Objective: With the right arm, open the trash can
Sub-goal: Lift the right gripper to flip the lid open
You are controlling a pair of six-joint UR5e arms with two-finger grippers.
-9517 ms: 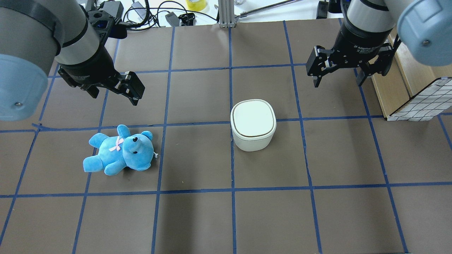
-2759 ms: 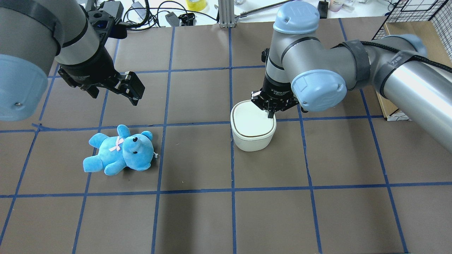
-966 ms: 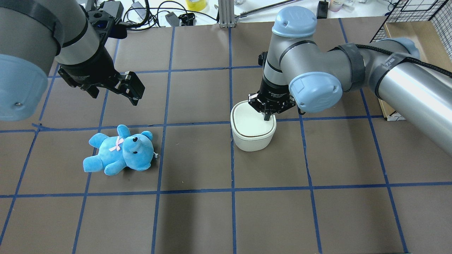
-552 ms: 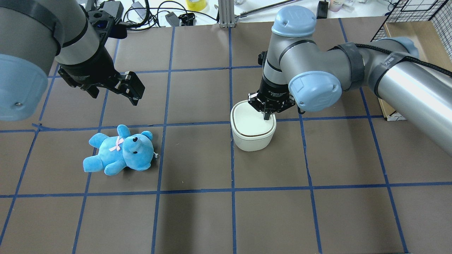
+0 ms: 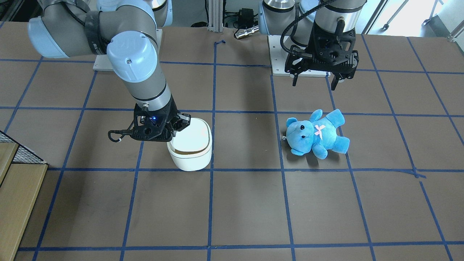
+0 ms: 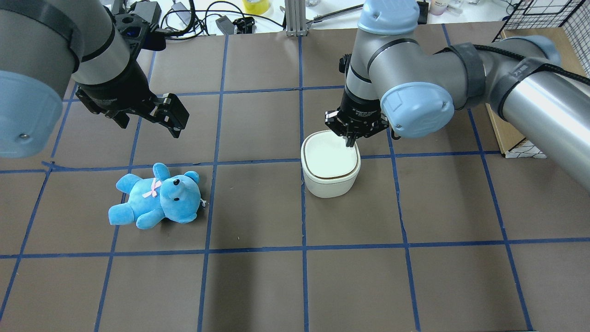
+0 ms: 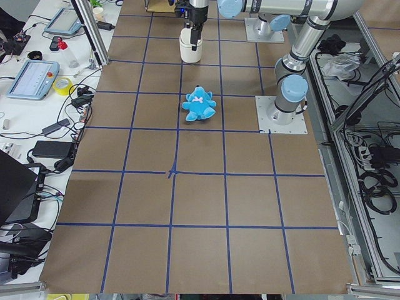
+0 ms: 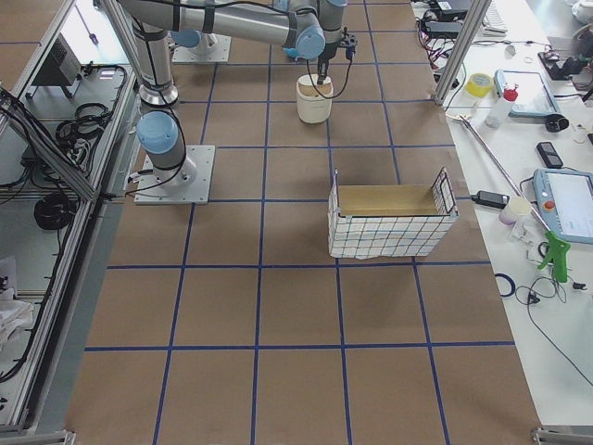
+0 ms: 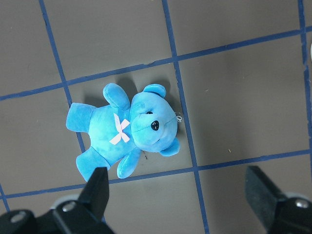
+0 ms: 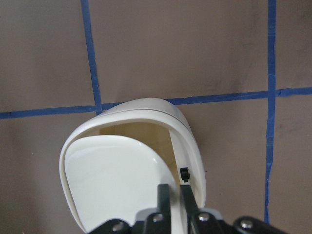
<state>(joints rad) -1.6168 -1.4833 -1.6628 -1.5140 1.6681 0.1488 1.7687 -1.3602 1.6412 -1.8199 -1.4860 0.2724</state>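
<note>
The white trash can stands mid-table, also in the front view. In the right wrist view its lid is tilted up. A gap under the lid shows the cream inside below the rim. My right gripper is shut, its fingertips together just above the can's far right corner. I cannot tell whether they touch the lid. My left gripper is open and empty, hovering above a blue teddy bear.
The teddy bear lies on its back on the robot's left side of the table and shows in the left wrist view. A wire basket with a wooden box stands at the robot's right. Cables and tools lie beyond the far edge.
My right arm came from the back right and pressed its shut fingertips on the lid. It has now risen slightly toward the far edge, and the lid has tilted open. The left arm is still.
</note>
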